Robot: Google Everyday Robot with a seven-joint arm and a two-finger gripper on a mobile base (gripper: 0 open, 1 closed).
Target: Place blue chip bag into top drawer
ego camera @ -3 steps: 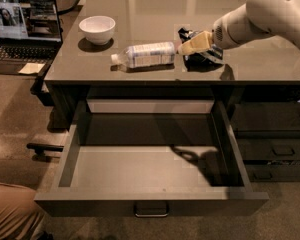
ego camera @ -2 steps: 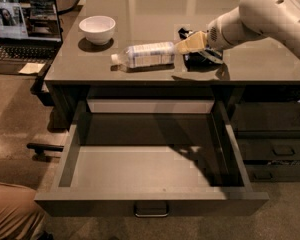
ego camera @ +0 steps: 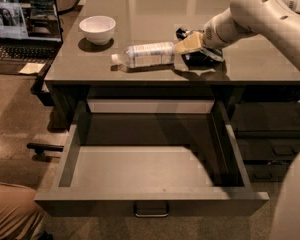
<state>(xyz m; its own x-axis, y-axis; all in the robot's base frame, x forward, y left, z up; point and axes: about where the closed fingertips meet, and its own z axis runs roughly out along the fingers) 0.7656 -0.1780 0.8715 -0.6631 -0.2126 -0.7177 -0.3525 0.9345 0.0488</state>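
Observation:
The blue chip bag (ego camera: 205, 59) lies dark and crumpled on the desk top, to the right of a water bottle. My gripper (ego camera: 189, 43) is right over the bag's left part, reaching in from the upper right, and covers part of it. I cannot tell whether it is touching the bag. The top drawer (ego camera: 150, 196) is pulled wide open below the desk's front edge. Its light grey floor is bare, and its metal loop handle (ego camera: 151, 210) is centred on the front.
A clear water bottle (ego camera: 145, 54) lies on its side just left of my gripper. A white bowl (ego camera: 97, 29) stands at the back left. An open laptop (ego camera: 25, 21) is at the far left. Smaller dark drawers (ego camera: 270, 134) are on the right. A person's knee (ego camera: 10, 214) shows at the bottom left.
My arm has shifted slightly to the left over the chip bag. The bag, the bottle and the drawer have not moved.

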